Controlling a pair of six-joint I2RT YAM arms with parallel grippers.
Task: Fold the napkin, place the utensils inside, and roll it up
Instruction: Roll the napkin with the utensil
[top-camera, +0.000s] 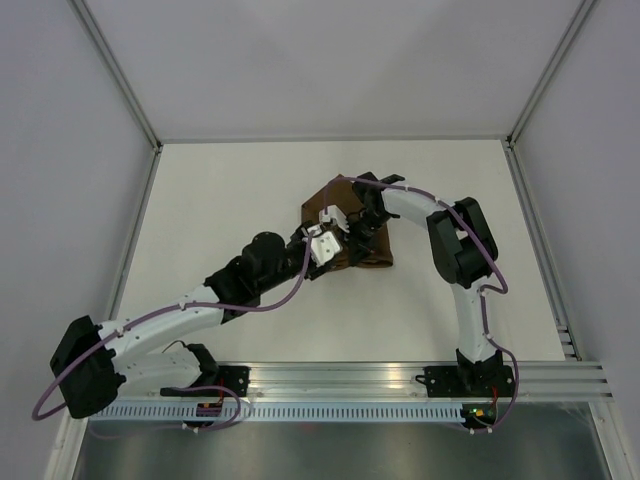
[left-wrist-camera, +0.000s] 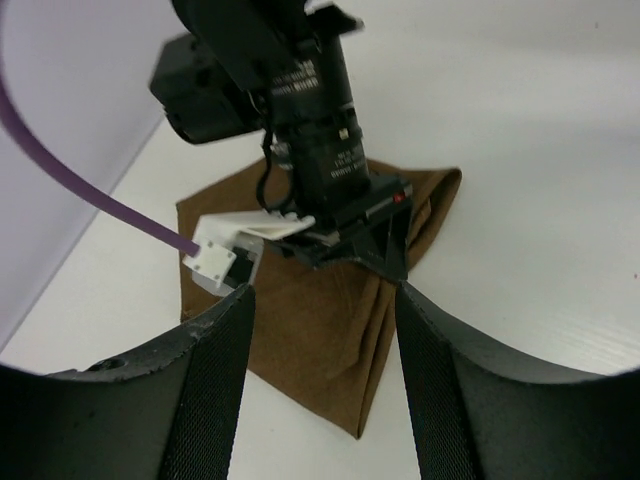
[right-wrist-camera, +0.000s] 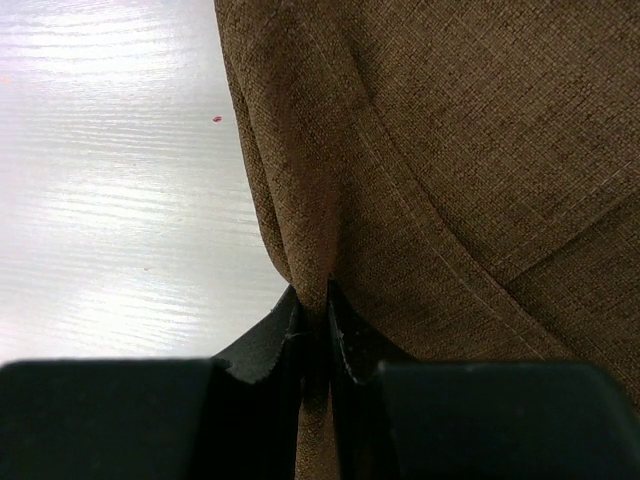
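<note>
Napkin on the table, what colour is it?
It's a plain dark brown woven cloth napkin, no pattern; clearest in the right wrist view.

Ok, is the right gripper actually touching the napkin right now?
Touching. The right wrist view shows the right gripper closed on a raised fold of the napkin, with the brown cloth pinched tight between its jaws.

The dark brown napkin (left-wrist-camera: 320, 350) lies folded in layers, one edge gathered into a pinched pleat.
</note>
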